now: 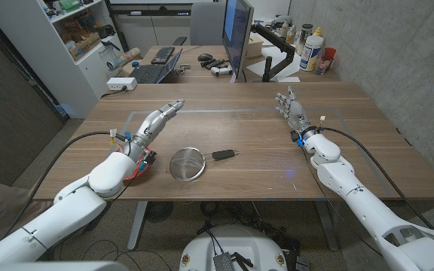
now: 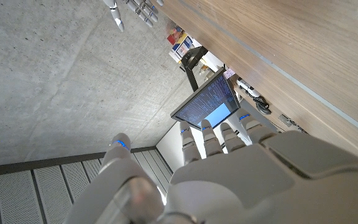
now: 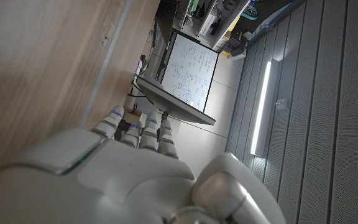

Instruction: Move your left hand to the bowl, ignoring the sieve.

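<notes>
A red bowl (image 1: 143,165) sits near the table's front left, mostly hidden under my left wrist. My left hand (image 1: 157,120) is raised above the table beyond the bowl, fingers stretched out and close together, holding nothing. To the right of the bowl lies a metal sieve (image 1: 187,163), its black handle (image 1: 224,155) pointing right. My right hand (image 1: 291,110) stands over the right half of the table, fingers apart and empty. In the left wrist view my left hand (image 2: 229,168) reaches toward a monitor, with the right hand's fingertips (image 2: 132,9) at the edge. The right wrist view shows my right hand (image 3: 135,168) with straight fingers.
A monitor (image 1: 237,34) on an arm stands behind the table's far edge, with bottles (image 1: 313,49) to its right. A second desk behind carries a keyboard (image 1: 151,73) and a laptop. A shelf (image 1: 81,38) stands at the back left. Cables run along both forearms.
</notes>
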